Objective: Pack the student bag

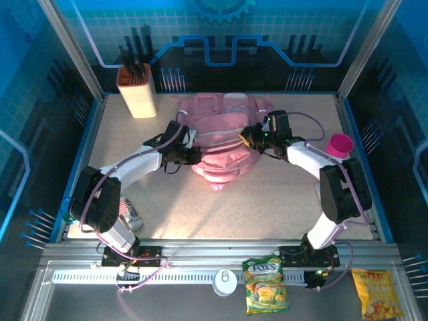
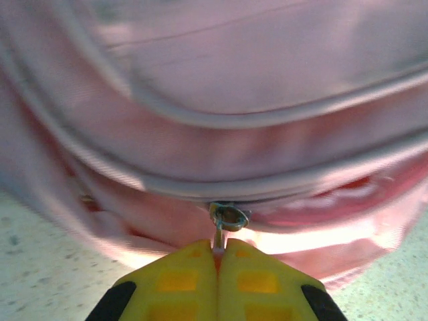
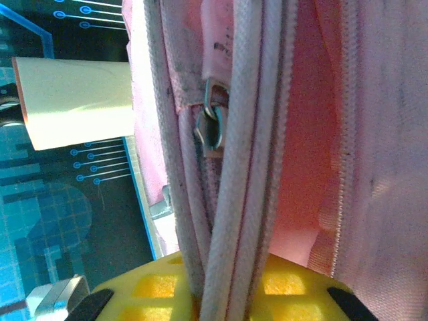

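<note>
The student bag point(image 1: 224, 137), big, soft and pink, lies at the middle back of the table. My left gripper point(image 1: 194, 155) is at its left side. In the left wrist view its yellow fingers point(image 2: 194, 281) are shut on the metal zip pull point(image 2: 229, 217) of the bag point(image 2: 267, 80). My right gripper point(image 1: 249, 138) is at the bag's right side. In the right wrist view that gripper point(image 3: 224, 294) is part open around the bag's grey-white piped edges point(image 3: 247, 167), which run up between its fingers. A second zip slider point(image 3: 212, 127) hangs just above them.
A cream pen holder point(image 1: 137, 90) stands at the back left, and a pink cup point(image 1: 340, 144) near the right edge. On the front rail lie a green sweets packet point(image 1: 265, 286), a yellow packet point(image 1: 378, 293) and a white round lid point(image 1: 225, 281). A small item point(image 1: 130, 217) lies by the left arm.
</note>
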Tool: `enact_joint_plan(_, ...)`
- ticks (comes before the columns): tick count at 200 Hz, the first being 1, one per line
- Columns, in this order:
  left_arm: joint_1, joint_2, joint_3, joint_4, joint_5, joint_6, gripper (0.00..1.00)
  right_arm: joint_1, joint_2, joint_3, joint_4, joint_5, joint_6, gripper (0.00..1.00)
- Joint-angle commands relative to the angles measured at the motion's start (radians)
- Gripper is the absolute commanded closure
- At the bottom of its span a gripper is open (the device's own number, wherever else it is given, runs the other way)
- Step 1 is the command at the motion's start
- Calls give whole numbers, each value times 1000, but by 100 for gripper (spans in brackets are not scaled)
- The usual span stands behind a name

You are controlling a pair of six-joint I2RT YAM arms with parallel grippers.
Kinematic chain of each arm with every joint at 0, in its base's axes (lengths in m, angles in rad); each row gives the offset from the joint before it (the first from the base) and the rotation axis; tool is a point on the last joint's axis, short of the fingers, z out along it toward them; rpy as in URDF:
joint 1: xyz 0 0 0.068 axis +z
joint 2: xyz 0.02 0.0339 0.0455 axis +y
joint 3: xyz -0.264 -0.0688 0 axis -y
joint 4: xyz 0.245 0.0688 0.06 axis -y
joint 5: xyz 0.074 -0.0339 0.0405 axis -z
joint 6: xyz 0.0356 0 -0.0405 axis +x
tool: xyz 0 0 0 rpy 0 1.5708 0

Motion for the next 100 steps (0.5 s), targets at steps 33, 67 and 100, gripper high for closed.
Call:
enact_joint_plan(33,9,-41,40,-5,81,86,100,10,-72,-65,80,37,77,63)
enact_joint_plan(67,-65,-36,61,12,85,105,100,103,-109,-112,102,151,177,50)
enact_joint_plan(100,-124,-17,92,21,88,104,100,179,-104,-112,64,278,260,50)
